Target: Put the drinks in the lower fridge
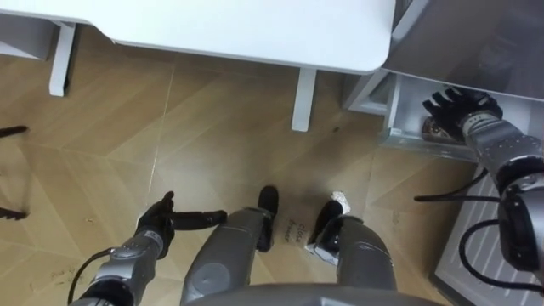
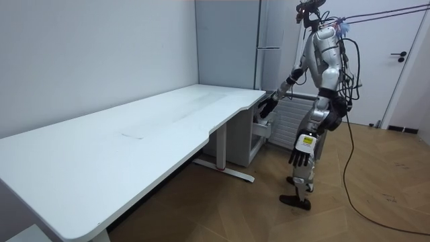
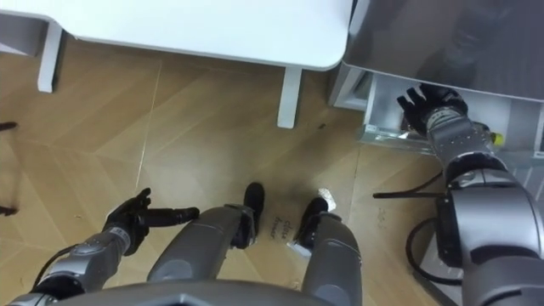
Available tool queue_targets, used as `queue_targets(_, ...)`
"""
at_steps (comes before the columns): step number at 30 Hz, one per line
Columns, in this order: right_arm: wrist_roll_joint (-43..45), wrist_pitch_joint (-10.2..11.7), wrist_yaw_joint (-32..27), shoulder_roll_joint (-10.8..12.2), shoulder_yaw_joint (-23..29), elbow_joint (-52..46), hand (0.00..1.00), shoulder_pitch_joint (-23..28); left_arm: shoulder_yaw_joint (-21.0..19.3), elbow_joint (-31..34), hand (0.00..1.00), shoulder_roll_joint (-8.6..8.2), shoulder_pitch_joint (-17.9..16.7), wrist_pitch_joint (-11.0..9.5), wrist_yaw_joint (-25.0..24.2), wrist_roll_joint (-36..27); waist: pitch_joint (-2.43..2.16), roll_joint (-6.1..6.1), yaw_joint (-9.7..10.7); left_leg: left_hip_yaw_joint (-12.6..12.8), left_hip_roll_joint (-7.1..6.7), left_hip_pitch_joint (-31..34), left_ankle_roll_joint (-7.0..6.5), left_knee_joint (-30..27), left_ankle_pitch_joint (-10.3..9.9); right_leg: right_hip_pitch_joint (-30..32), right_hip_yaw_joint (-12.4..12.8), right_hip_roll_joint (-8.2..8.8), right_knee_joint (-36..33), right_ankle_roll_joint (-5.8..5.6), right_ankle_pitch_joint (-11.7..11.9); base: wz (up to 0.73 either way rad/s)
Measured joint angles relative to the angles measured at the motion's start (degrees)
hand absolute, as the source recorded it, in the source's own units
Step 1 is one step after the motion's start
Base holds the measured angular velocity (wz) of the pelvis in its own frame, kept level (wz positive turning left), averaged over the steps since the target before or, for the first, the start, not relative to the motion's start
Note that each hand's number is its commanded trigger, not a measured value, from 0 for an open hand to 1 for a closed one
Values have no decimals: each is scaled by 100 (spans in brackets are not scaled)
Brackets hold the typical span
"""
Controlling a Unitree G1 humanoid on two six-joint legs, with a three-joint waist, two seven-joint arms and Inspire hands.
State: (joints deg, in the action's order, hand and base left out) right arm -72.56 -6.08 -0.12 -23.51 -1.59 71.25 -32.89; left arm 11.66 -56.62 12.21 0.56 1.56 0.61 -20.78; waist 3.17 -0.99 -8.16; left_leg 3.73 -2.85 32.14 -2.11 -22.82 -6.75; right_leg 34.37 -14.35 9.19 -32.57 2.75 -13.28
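Note:
The lower fridge drawer (image 1: pixel 408 98) stands pulled open at the right, past the end of the white desk. My right hand (image 1: pixel 459 109) reaches into it with fingers spread and held inside the drawer's near wall. Just under the fingers lies a small brownish thing (image 1: pixel 436 129), perhaps a drink; I cannot tell what it is. In the right eye view a small yellow-green bit (image 3: pixel 495 137) shows beside the wrist of the right hand (image 3: pixel 429 109). My left hand (image 1: pixel 158 223) hangs low by my leg, fingers relaxed and holding nothing. The room view has me standing upright at the drawer (image 2: pixel 261 126).
The white desk (image 1: pixel 255 30) spans the top, with its leg (image 1: pixel 303 98) on the wood floor ahead of my feet. The tall grey fridge (image 2: pixel 269 40) rises behind the drawer. A white slatted panel (image 1: pixel 489 246) sits at the lower right.

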Motion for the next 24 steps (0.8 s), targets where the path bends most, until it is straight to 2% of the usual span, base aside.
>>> queue_targets(3, 263, 52, -130, -1, -1, -288, 0, 156, -7, -41, 0, 14, 0, -58, 26, 5, -5, -1, 49, 83, 32, -6, -8, -38, -13, -7, 20, -13, -1, 6, 14, -6)
queue_targets(6, 718, 212, -349, 21, -12, -807, 0, 546, -1, -87, 0, 18, -15, -106, 121, 0, -13, -3, 127, 102, 72, -41, -11, -116, -62, -98, 22, -56, 25, 5, 17, -1)
queue_targets(8, 987, 334, -557, 59, -101, -1095, 0, 755, 17, -110, 0, 46, -35, -158, 174, 0, -29, -10, 174, 140, 148, -78, -7, -192, -120, -184, 43, -136, 103, 16, 68, -14)
queue_targets(13, 1281, 580, -802, 103, -98, -1624, 0, 1133, 26, -73, 0, 59, -141, -195, 177, 1, -168, 47, 387, 218, 189, -120, -29, -272, -157, -239, 68, -150, 98, 5, 102, -8)
queue_targets(17, 1459, 760, -1098, 125, -71, -1898, 0, 1365, 14, -61, 0, 71, -278, -223, 277, -23, -184, 55, 511, 269, 223, -191, -31, -261, -159, -264, 218, -218, 97, -2, 129, -12)
queue_targets(19, 1610, 799, -1250, 127, -4, -2043, 0, 1504, 15, -60, 0, 70, -328, -240, 292, -152, -188, 53, 508, 332, 245, -212, -30, -259, -160, -252, 272, -241, 99, 4, 155, -18)
queue_targets(24, 2261, 828, -1715, 168, 119, -2292, 0, 1658, -19, -82, 0, 71, -558, -289, 301, -372, -273, 75, 703, 454, 273, -278, -33, -186, -159, -263, 350, -264, 152, -1, 223, -14)
